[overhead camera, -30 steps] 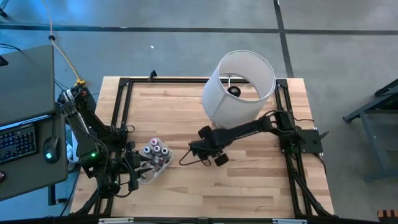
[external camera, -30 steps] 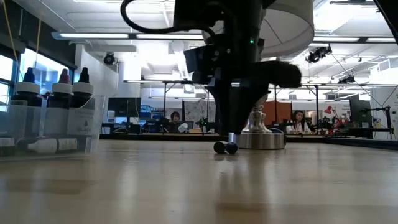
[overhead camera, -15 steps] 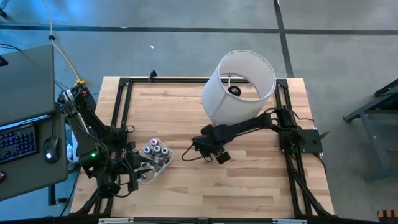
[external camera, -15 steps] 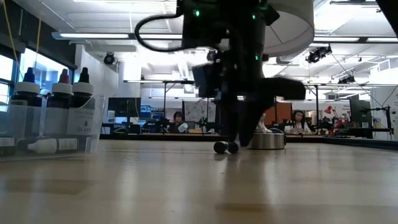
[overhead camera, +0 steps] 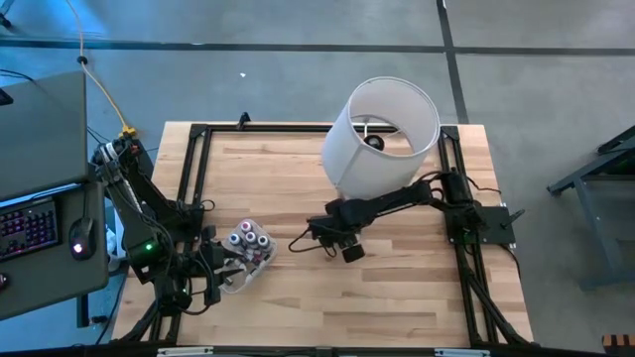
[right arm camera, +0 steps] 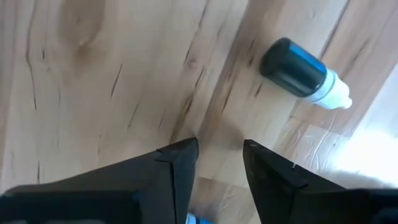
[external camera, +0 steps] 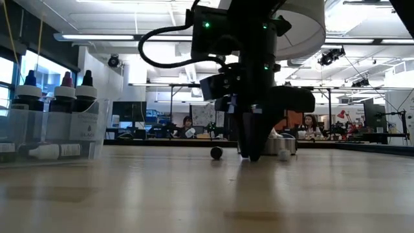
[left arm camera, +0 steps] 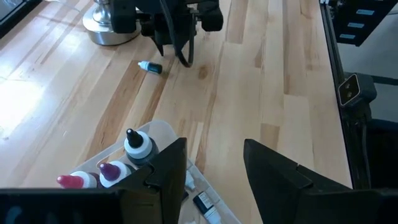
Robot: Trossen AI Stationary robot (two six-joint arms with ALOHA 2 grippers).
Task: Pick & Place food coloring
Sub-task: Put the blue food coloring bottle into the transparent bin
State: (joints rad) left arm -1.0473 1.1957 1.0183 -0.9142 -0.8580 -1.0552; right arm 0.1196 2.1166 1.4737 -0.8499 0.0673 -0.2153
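One food coloring bottle (right arm camera: 301, 73), dark with a blue band and a white cap, lies on its side on the wood; it also shows in the left wrist view (left arm camera: 150, 67) and the low view (external camera: 217, 153). My right gripper (right arm camera: 221, 155) points down at the table just beside it (left arm camera: 182, 59), its fingers a narrow gap apart with bare wood between them. Several more bottles (left arm camera: 138, 144) stand in a clear tub (overhead camera: 248, 250) at the near left. My left gripper (left arm camera: 214, 155) is open and empty above the tub's edge.
A big white lampshade (overhead camera: 382, 139) on a metal base (left arm camera: 109, 28) stands at the far right, close behind my right arm. A black frame (overhead camera: 198, 134) runs round the table. People sit at desks in the room beyond.
My right gripper has come down to the table and gone a little toward the table's right edge. The bottle, which lay right under its fingertips, now lies apart from them, on the side toward the tub.
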